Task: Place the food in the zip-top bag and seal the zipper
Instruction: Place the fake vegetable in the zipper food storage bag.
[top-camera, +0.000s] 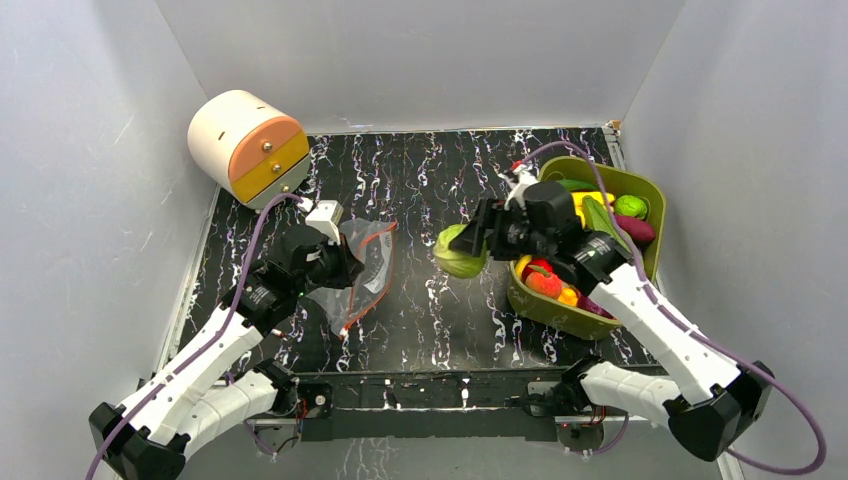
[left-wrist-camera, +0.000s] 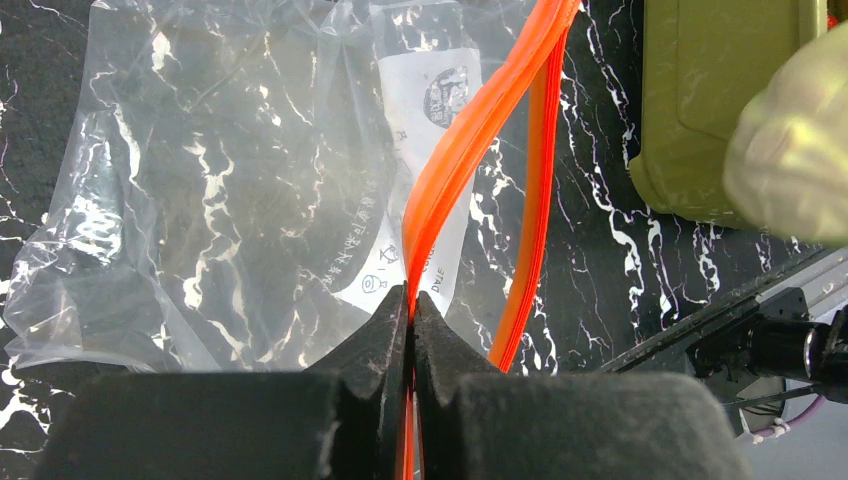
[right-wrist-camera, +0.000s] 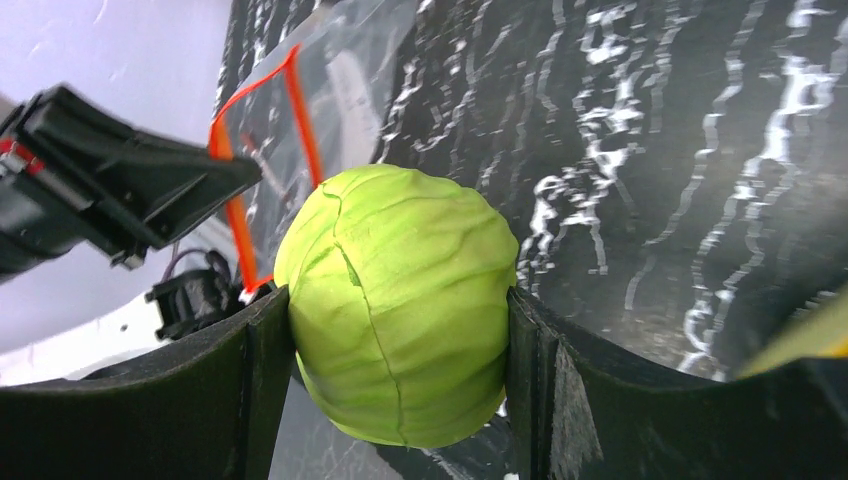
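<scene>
Your left gripper (left-wrist-camera: 411, 300) is pressed together on the zipper (left-wrist-camera: 470, 140) of the zip-top bag (left-wrist-camera: 200, 180) — your right gripper (right-wrist-camera: 398, 335) clamps the green cabbage (top-camera: 458, 252) between bag and tub (top-camera: 545, 306).

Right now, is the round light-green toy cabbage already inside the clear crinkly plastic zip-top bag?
No, the right gripper holds the cabbage between its fingers, apart from the bag.

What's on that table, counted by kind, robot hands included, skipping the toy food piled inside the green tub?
Grippers: 2, left gripper and right gripper
Clear bag: 1
Green cabbage: 1
Olive tub: 1
Round drawer box: 1
Total: 6
</scene>
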